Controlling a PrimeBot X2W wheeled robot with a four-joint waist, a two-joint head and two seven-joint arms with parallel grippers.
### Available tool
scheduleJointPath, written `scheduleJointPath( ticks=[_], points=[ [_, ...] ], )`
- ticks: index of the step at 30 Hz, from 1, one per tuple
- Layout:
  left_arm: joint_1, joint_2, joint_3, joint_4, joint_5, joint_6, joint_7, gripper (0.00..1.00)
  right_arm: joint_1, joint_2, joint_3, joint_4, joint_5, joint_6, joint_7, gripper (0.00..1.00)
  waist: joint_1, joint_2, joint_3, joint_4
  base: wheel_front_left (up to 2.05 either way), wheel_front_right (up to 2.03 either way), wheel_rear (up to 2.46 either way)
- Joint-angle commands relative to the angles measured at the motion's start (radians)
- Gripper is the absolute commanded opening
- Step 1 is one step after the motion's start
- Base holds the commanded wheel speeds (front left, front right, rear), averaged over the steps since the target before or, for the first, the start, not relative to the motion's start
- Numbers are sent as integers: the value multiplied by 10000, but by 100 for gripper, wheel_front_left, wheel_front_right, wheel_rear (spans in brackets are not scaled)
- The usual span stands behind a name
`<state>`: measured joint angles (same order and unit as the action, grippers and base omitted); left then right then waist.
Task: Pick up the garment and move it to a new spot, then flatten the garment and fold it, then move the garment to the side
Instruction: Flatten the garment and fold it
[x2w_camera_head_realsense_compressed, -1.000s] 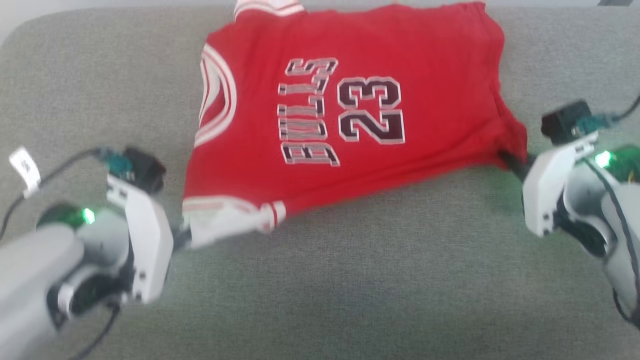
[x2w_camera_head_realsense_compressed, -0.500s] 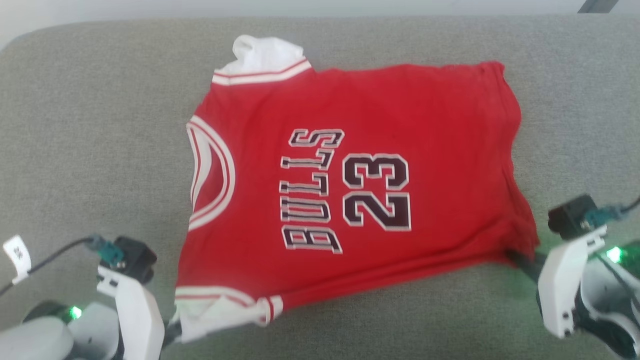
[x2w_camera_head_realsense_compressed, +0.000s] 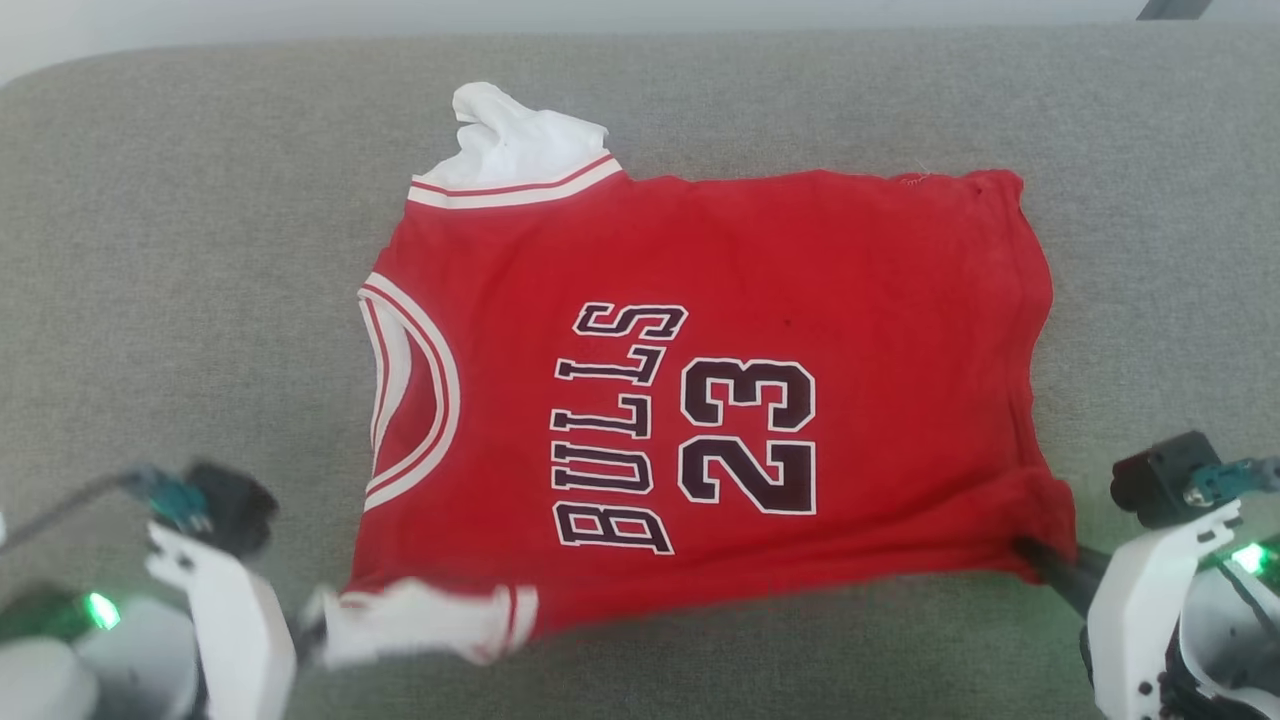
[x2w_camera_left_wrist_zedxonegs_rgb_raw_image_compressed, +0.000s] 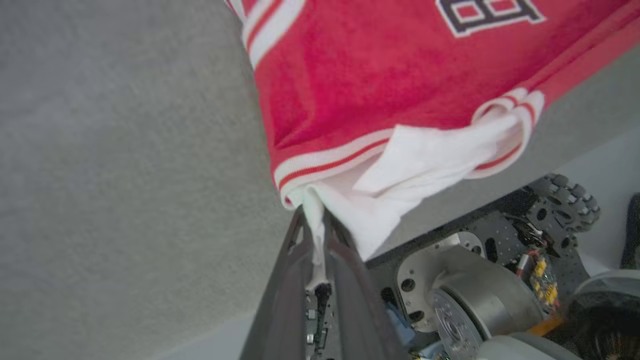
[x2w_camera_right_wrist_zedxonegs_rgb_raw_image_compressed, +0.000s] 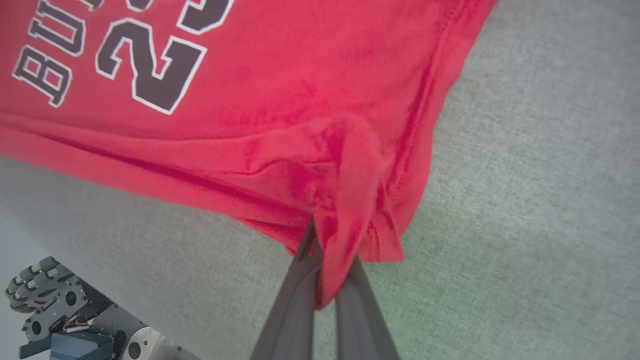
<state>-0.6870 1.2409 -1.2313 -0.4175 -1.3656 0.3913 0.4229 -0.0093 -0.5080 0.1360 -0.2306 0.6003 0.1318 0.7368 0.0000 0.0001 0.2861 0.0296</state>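
We see the shirt (x2w_camera_head_realsense_compressed: 720, 330) lying face up on a grey cushion (x2w_camera_head_realsense_compressed: 200, 250), roughly mid-cushion. Its long axis runs across our front: collar (x2w_camera_head_realsense_compressed: 410, 390) towards our left, hem (x2w_camera_head_realsense_compressed: 1035, 330) towards our right, so the lettering reads sideways with its tops to the left. Our left gripper (x2w_camera_left_wrist_zedxonegs_rgb_raw_image_compressed: 314, 220) is clamped on the white near sleeve (x2w_camera_head_realsense_compressed: 410, 620), cloth pinched between its fingers. Our right gripper (x2w_camera_right_wrist_zedxonegs_rgb_raw_image_compressed: 327, 235) is clamped on the near hem corner, red fabric bunched between its fingers. The near edge stretches in a line between the two grips. The far sleeve (x2w_camera_head_realsense_compressed: 510, 140) sits crumpled at the far left corner. Bare cushion lies on every side, broadest to the left and right, narrower beyond the far edge.
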Motion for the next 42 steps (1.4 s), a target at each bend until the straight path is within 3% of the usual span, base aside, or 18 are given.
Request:
scheduleJointPath(
  ticks=[1, 7, 16, 23, 30, 31, 32, 33, 34, 35, 36, 37, 38, 39, 42],
  points=[
    [-255, 124, 127, 45, 182, -43, -81, 0, -114, 75, -94, -88, -138, -21, 13, 0, 0, -1, 26, -14, 0, 0, 0],
    [-1580, -123, 598, 765, 1427, -816, 58, 0, -936, 497, -290, -57, -611, -21, -206, 0, 0, -1, 235, -25, 0, 0, 0],
    [-3549, -1855, 836, 3687, 2513, -2816, 444, 0, -2997, 591, 106, 1352, -1161, -19, -930, 0, 0, -1, 792, -83, 0, 0, 0],
    [-4206, -3617, 656, 6807, 2083, -4220, 809, 0, -4371, 617, 900, 3204, -1201, -19, -1443, 0, 0, -1, 1232, -125, 0, 0, 0],
    [-4266, -4713, 494, 8929, 1380, -4780, 1532, 0, -5104, 780, 1682, 4477, -970, -19, -1588, 0, 0, -1, 1392, -189, 0, 0, 0],
    [-4277, -4842, 508, 9189, 1341, -4799, 1632, 10, -5203, 774, 1799, 4619, -953, -19, -1581, 0, 0, -1, 1392, -198, 0, 0, 0],
    [-4314, -4948, 514, 9421, 1287, -4818, 1679, 42, -5288, 784, 1905, 4737, -914, -19, -1588, 0, 0, -1, 1386, -204, 0, 0, 0],
    [-4352, -5042, 585, 9662, 1131, -4825, 1710, 60, -5383, 782, 2027, 4829, -880, -19, -1618, 0, 0, -1, 1372, -206, 0, 0, 0],
    [-4414, -5137, 644, 9839, 1048, -4834, 1735, 85, -5484, 774, 2116, 4921, -831, -19, -1655, 5, 0, -1, 1352, -203, 0, 0, 0],
    [-4479, -5206, 704, 9979, 937, -4831, 1785, 100, -5574, 762, 2186, 4986, -793, -19, -1698, 9, 0, -1, 1319, -196, 0, 0, 0],
    [-4550, -5237, 717, 10061, 935, -4847, 1810, 100, -5622, 729, 2247, 5032, -765, -18, -1710, 23, 0, -1, 1273, -179, 0, 0, 0],
    [-4550, -5237, 717, 10061, 935, -4847, 1810, 100, -5622, 729, 2247, 5032, -765, -18, -1710, 23, 0, -1, 1273, -179, 0, 0, 0],
    [-4636, -5244, 746, 10094, 979, -4862, 1765, 100, -5670, 689, 2307, 5065, -726, -18, -1766, 44, 0, -1, 1231, -162, 0, 0, 0],
    [-4670, -5256, 814, 10112, 930, -4835, 1727, 100, -5710, 640, 2331, 5100, -698, -18, -1806, 100, 0, -1, 1181, -133, 0, 0, 0],
    [-4765, -5128, 880, 9948, 988, -4716, 1643, 100, -5742, 524, 2262, 5058, -633, -18, -2048, 100, 0, -1, 1028, -23, 0, 0, 0]
  ],
)
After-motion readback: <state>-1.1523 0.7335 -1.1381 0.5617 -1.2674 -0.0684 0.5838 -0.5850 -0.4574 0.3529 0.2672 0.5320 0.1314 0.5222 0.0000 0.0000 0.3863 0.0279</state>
